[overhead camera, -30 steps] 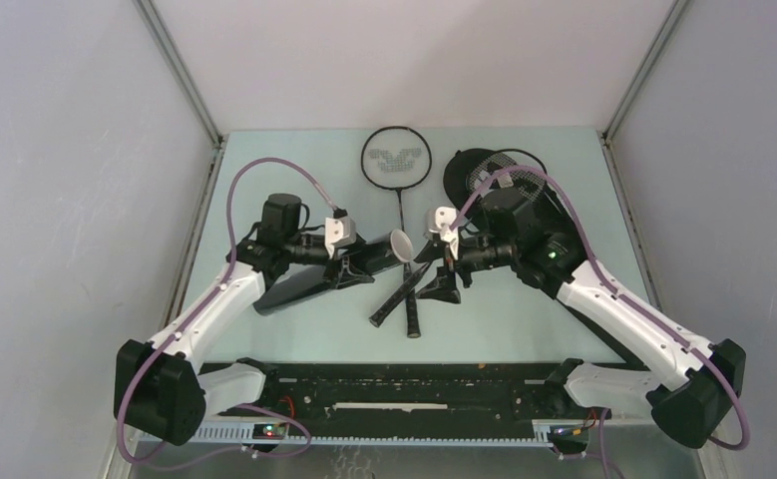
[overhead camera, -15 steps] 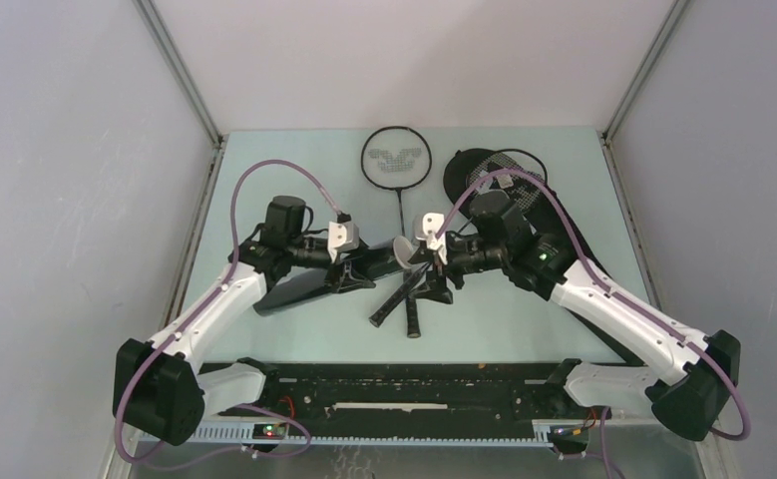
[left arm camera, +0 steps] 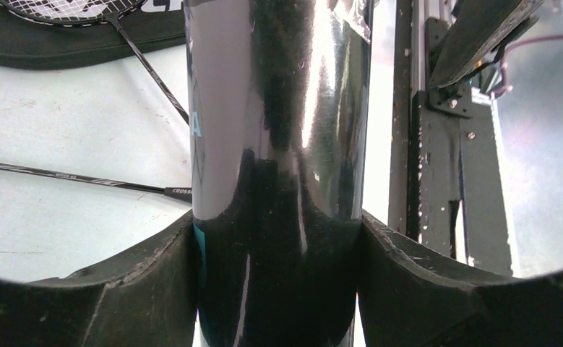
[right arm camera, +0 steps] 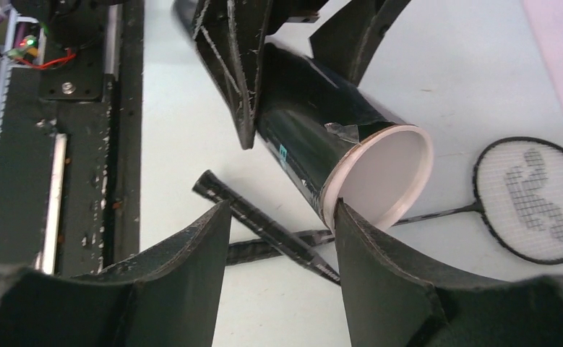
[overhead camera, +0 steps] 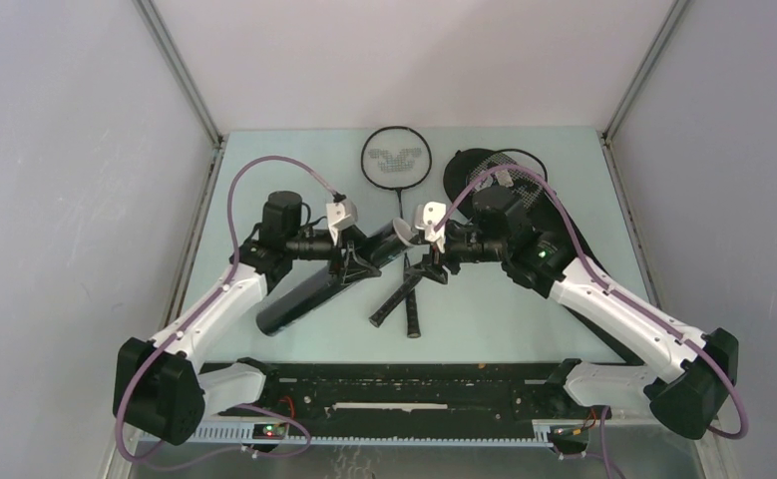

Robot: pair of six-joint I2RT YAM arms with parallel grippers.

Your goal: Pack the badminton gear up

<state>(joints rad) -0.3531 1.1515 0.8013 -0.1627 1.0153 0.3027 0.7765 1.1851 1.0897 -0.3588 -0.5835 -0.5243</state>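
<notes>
Clamping tube [left arm camera: 278, 108], left gripper [left arm camera: 277, 224]; right gripper [right arm camera: 280, 210] gapes empty; mouth unseen from left wrist.

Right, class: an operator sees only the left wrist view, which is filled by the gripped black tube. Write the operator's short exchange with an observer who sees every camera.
Operator: Where does the tube end?
Observer: Its white-rimmed end faces the right gripper, close beside it.
Operator: Is that gripper holding anything?
Observer: No. Its jaws stand apart with nothing between them.
Operator: What lies below it?
Observer: Two racket handles, crossing on the table.
</notes>
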